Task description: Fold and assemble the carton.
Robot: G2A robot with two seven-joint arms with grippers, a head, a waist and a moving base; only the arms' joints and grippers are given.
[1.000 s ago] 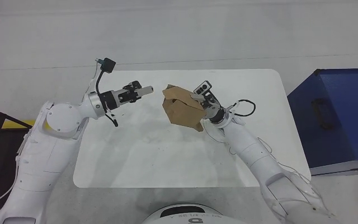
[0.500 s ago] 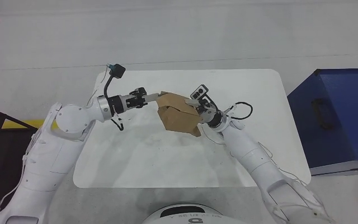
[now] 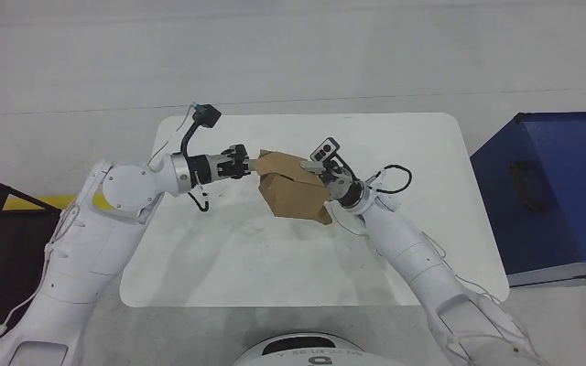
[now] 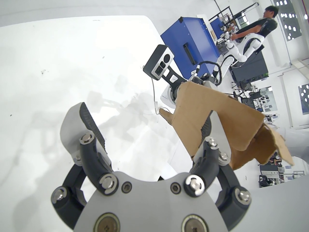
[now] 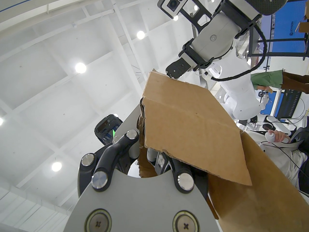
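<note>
Well, the job looks about halfway done to me. On the left, the left gripper [image 4: 147,114] is spread wide and grips nothing. One finger lies flat against a side panel of the brown carton [image 3: 295,188], and the other is well clear of it. The carton hangs over the middle of the white table [image 3: 229,265], nearer the far edge. It is opened into a rough, skewed box shape with its end flaps sticking out loose. On its right side the right gripper [image 3: 323,180] is clamped on a wall edge. Squaring it up and tucking the flaps remain, I'd say.
</note>
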